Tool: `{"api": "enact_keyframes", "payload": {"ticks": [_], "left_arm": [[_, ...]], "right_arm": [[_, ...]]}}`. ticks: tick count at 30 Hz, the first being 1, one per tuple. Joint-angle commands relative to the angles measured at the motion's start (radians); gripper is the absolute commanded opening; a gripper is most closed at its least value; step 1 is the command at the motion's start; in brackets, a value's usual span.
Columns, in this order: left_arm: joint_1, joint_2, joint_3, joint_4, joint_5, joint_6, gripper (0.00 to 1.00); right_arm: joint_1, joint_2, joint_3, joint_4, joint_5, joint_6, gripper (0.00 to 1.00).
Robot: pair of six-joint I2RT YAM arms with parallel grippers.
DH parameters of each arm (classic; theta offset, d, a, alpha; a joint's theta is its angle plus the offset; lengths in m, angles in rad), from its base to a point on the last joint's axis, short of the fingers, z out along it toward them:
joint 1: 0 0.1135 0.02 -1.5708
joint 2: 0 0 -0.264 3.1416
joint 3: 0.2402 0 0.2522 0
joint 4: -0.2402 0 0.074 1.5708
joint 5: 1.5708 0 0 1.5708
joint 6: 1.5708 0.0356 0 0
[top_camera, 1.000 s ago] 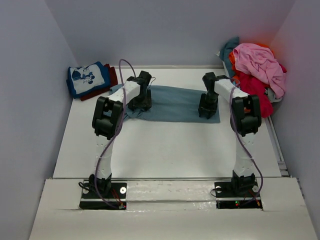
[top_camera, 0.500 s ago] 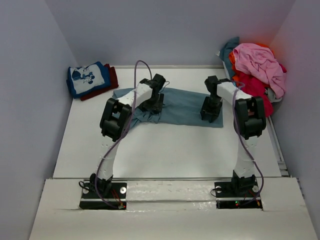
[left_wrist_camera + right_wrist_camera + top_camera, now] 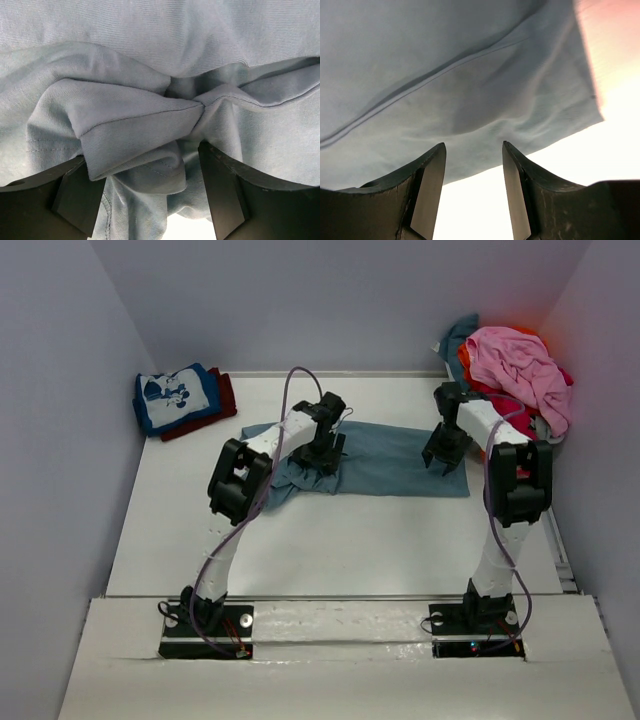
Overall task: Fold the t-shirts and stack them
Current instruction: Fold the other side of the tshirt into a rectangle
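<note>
A t-shirt (image 3: pixel 395 455) lies spread across the far half of the table (image 3: pixel 330 540), between a folded stack (image 3: pixel 178 398) in the far left corner and a heap of t-shirts (image 3: pixel 510 370) at far right. The left gripper (image 3: pixel 322 458) sits over its bunched left end, the right gripper (image 3: pixel 443 458) at its right edge.

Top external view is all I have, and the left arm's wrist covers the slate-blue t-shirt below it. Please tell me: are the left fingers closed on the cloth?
Observer: No. The left fingers stand open, and a bunched fold of the slate-blue t-shirt lies between them, not pinched.
Operator: And the right fingers, do they hold the shirt's edge?
Observer: No. The right fingers are open too. Between them I see only the shirt's edge and, nearer the camera, bare table.
</note>
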State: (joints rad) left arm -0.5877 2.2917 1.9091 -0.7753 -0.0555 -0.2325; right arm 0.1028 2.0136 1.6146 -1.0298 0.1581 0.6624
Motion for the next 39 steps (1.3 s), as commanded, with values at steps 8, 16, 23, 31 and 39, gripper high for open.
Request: {"api": "enact_keyframes", "payload": {"ticks": [8, 16, 23, 31, 39], "left_arm": [[0.0, -0.086, -0.01, -0.009, -0.116, -0.022, 0.84], [0.009, -0.234, -0.005, -0.021, -0.285, -0.123, 0.85], [0.009, -0.327, -0.103, -0.045, -0.265, -0.12, 0.83], [-0.027, -0.409, -0.307, -0.033, -0.214, -0.116, 0.72], [-0.037, -0.385, -0.285, -0.004, -0.198, -0.12, 0.68]], "right_arm": [[-0.011, -0.044, 0.033, 0.002, -0.037, -0.043, 0.55], [0.017, -0.038, 0.157, -0.035, -0.052, -0.112, 0.55], [0.037, -0.033, 0.133, -0.024, -0.071, -0.116, 0.54], [0.046, -0.027, 0.117, -0.013, -0.087, -0.115, 0.53], [0.064, -0.016, 0.11, -0.004, -0.095, -0.112, 0.53]]}}
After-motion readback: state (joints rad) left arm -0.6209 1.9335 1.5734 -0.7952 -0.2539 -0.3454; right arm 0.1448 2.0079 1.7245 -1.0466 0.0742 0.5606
